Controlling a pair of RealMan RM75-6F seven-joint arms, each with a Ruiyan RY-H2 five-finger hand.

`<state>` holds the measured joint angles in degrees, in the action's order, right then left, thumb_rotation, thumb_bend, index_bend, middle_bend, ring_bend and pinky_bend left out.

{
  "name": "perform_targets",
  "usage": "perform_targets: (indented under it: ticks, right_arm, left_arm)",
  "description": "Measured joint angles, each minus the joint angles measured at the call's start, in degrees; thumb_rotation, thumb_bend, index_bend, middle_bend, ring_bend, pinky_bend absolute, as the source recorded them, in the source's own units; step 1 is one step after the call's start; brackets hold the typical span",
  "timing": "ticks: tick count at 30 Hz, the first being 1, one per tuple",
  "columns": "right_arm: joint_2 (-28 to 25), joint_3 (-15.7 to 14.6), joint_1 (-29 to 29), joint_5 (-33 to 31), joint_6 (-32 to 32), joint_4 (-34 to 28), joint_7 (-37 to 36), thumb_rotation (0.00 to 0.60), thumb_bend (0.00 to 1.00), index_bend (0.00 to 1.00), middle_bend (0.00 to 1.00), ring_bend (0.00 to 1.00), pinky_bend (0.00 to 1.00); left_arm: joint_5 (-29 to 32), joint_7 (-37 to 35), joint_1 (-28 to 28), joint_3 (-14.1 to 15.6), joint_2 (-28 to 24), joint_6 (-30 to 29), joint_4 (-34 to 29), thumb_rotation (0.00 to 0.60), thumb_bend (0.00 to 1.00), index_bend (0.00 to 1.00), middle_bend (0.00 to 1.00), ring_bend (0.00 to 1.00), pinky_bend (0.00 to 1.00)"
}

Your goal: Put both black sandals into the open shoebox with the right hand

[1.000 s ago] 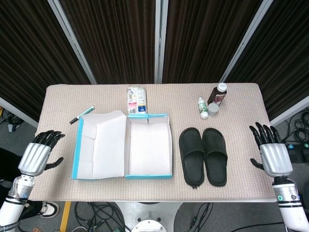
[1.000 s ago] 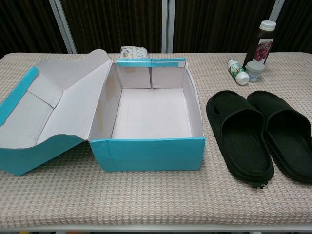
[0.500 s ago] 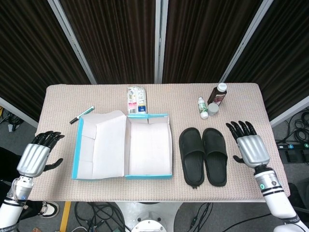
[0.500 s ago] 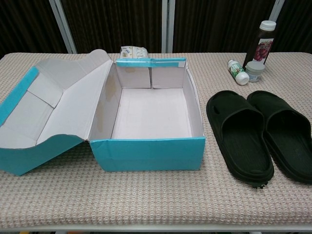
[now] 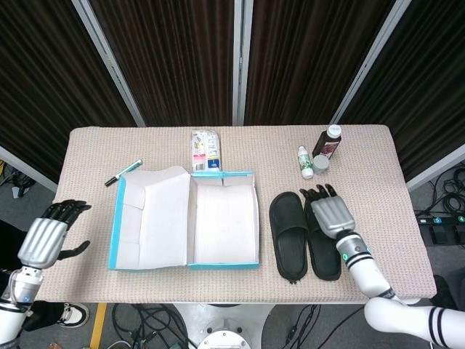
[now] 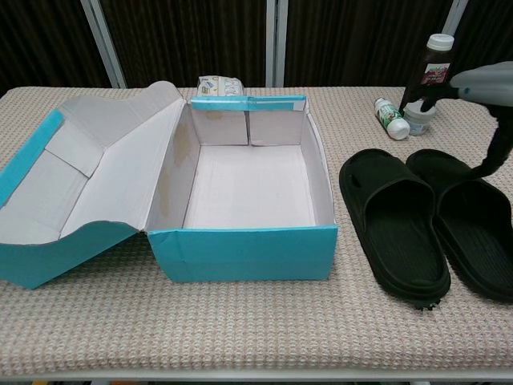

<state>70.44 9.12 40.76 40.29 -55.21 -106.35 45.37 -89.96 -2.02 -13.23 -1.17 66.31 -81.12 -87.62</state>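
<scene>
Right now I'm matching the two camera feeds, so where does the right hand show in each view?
Head view: the right hand is right of centre, above the rightmost sandal.
Chest view: the right hand enters at the upper right edge, above that sandal.
Shared landmark: the dark bottle.
</scene>
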Motion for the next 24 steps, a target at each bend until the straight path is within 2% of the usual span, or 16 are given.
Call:
perform_targets:
  ticks: [7, 16, 24]
  right_arm:
    - [6.4, -0.6, 6.5, -10.2, -1.2, 4.6, 5.7, 0.6, 0.03, 0.0, 0.11, 0.0, 0.0]
    - [10.0, -0.3, 12.9, -21.4, -0.2, 7.9, 7.5, 0.6, 0.03, 0.0, 0.08, 0.0, 0.0]
    - [11.6, -0.1, 16.3, -24.3, 0.8, 9.4, 6.2, 0.6, 0.03, 0.0, 0.08, 0.0, 0.0]
  left_arm:
    - [0.3, -1.7, 0.3, -0.1, -0.6, -0.1, 0.8, 0.6, 0.19, 0.21, 0.19, 0.14, 0.2]
    - [-0.3, -3.4, 0.1, 0.4, -1.8, 0.5, 1.0, 0.6, 0.19, 0.21, 0.19, 0.14, 0.2]
    - [-0.3, -3.4, 0.3, 0.5, -2.1, 0.4, 1.5, 0.6, 0.19, 0.21, 0.19, 0.14, 0.2]
